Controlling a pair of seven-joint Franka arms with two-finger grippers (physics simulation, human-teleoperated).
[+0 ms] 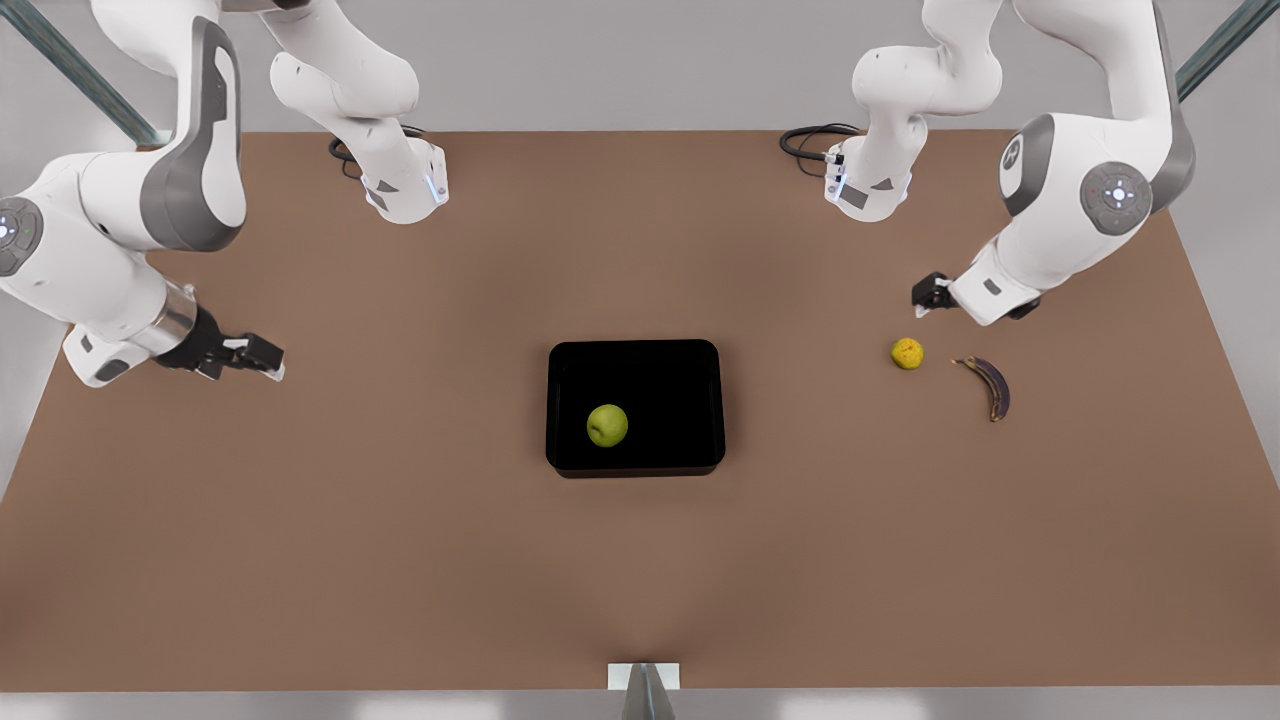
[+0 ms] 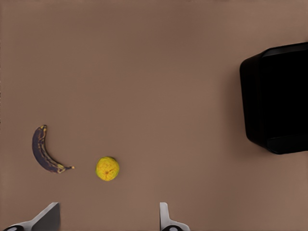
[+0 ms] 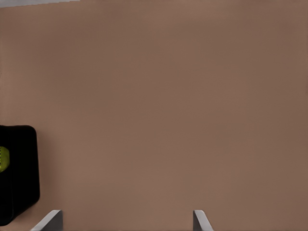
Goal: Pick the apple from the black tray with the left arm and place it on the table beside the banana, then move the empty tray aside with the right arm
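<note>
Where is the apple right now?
In the front view, the apple sits inside the black tray at the table's middle, in the tray's near corner on the front view's left, far from the banana.

Front view high above table [image 1: 400,560], wrist views looking down, all sharing black tray [image 1: 560,455]

Apple [image 1: 607,425] sits clear above low black tray [image 1: 712,400] walls (nothing over it); table [image 1: 400,560] bare round tray.

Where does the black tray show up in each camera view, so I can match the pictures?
Front view: the black tray sits mid-table, holding the apple.
Left wrist view: the tray is at the frame edge, across the table from the banana.
Right wrist view: its corner with a sliver of apple.
Shared landmark: the tray.
</note>
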